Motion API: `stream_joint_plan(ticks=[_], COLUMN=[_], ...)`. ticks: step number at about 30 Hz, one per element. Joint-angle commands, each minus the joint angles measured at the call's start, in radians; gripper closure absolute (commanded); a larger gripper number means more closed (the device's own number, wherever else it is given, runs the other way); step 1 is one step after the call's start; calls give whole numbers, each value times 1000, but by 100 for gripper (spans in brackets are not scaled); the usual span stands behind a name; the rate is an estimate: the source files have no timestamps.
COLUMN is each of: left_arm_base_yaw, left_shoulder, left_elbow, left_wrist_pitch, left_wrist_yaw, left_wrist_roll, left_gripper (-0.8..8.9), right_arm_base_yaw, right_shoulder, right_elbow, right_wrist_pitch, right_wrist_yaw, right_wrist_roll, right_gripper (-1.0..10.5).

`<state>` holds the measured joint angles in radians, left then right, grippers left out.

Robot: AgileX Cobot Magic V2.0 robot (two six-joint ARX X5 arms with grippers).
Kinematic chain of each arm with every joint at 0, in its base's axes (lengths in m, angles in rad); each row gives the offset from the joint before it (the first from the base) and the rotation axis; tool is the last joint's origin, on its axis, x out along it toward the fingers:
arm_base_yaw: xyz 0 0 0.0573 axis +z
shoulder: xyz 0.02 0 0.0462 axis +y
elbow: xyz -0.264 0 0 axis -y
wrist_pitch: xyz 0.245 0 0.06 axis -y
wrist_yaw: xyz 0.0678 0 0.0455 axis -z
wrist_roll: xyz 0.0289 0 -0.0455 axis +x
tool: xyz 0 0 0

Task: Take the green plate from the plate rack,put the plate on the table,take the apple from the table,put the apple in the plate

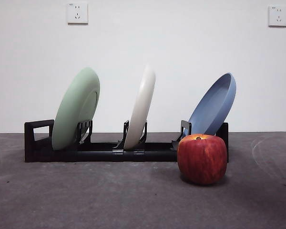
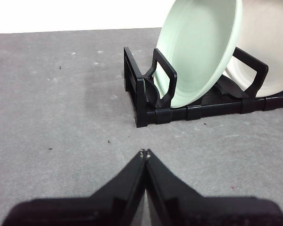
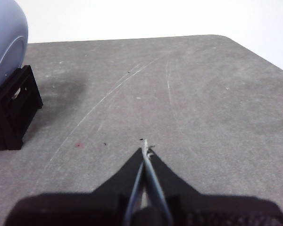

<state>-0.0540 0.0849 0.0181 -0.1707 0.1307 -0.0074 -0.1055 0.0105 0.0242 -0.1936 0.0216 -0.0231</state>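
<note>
Green plate leaned in the end slot of the plate rack by its loop handle, held upright by the holders, while my left tool and right tool hung pressed together above the tabletop.

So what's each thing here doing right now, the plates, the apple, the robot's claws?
green plate: leaning in the plate rack, end slot by the handle
cream-white plate: leaning in the middle slot
blue plate: leaning in the far end slot
apple: upright on the table, in front of the rack
left end effector: shut, empty
right end effector: shut, empty
</note>
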Motion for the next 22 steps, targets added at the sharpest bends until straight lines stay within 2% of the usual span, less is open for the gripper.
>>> stream_joint_plan(ticks=[1, 3, 6, 8, 12, 14, 16, 22], left_arm_base_yaw=[3, 3, 3, 3, 3, 2, 2, 2], left_shoulder=[0, 0, 0, 0, 0, 3, 4, 33], left_elbow=[-7, -7, -7, -6, -6, -6, -5, 50], left_wrist_pitch=[7, 8, 8, 7, 7, 7, 7, -18], left_wrist_yaw=[1, 7, 8, 8, 8, 12, 61, 255], left_wrist_roll=[11, 0, -76, -148, -279, -328, -364, -399], left_gripper=[817, 817, 817, 817, 819, 819, 819, 819], right_arm_base_yaw=[0, 0, 0, 0, 0, 0, 0, 0], right_shoulder=[-1, -1, -1, -1, -1, 0, 0, 9], right_elbow=[-9, -9, -9, -9, -9, -9, -8, 51], right_wrist_pitch=[7, 8, 9, 14, 13, 13, 14, -13], right_wrist_yaw=[-5, -5, -25, -48, -80, -91, -119, -238], right_wrist_roll=[-3, -3, 2, 66, 306, 393, 441, 498], right_gripper=[946, 946, 946, 946, 946, 946, 949, 958])
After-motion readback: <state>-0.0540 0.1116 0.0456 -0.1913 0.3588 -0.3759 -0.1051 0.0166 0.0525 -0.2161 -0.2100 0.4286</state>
